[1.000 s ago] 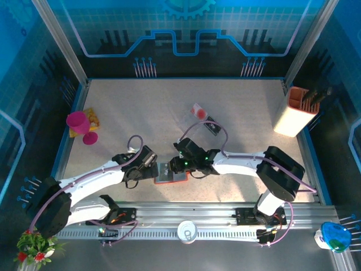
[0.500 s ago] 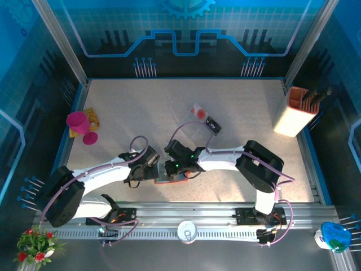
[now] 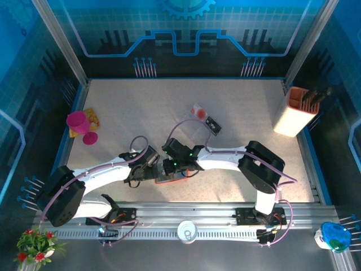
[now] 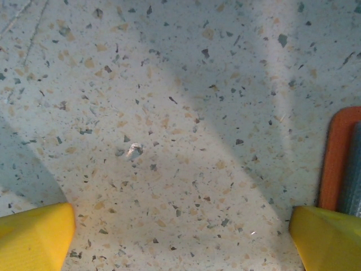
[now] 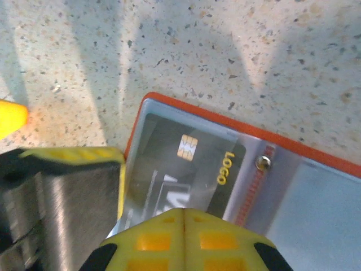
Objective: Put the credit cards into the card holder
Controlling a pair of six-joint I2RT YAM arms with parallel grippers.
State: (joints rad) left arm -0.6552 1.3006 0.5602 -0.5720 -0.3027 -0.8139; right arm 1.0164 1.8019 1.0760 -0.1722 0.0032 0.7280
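The right pincer (image 5: 183,224) is sitting with its two yellow fingers pressed together, gripping nothing that I can make out. Its tips are hanging over the near end of a black card (image 5: 192,164), which is lying inside the open card holder (image 5: 225,122). The holder is resting flat on the tabletop (image 3: 141,113) near the front, between the two arms. The left pincer (image 4: 180,237) is standing wide apart with one finger on the holder's orange edge, clamping nothing.

Only one finger of the left pincer is pinning the holder down, and that is what is worrying me. If the closed fingers are nudging the card deeper, I think the whole holder could still slide rather than take the card, or the card may ride up out of its slot. The two pincers are also crowding each other, so a sideways move is risking a knock.

Counting what is showing: one card holder and three cards. One is the black card in the holder. A second black card (image 3: 212,124) and a white card (image 3: 197,110) with a red blob are lying well apart from it, farther back.
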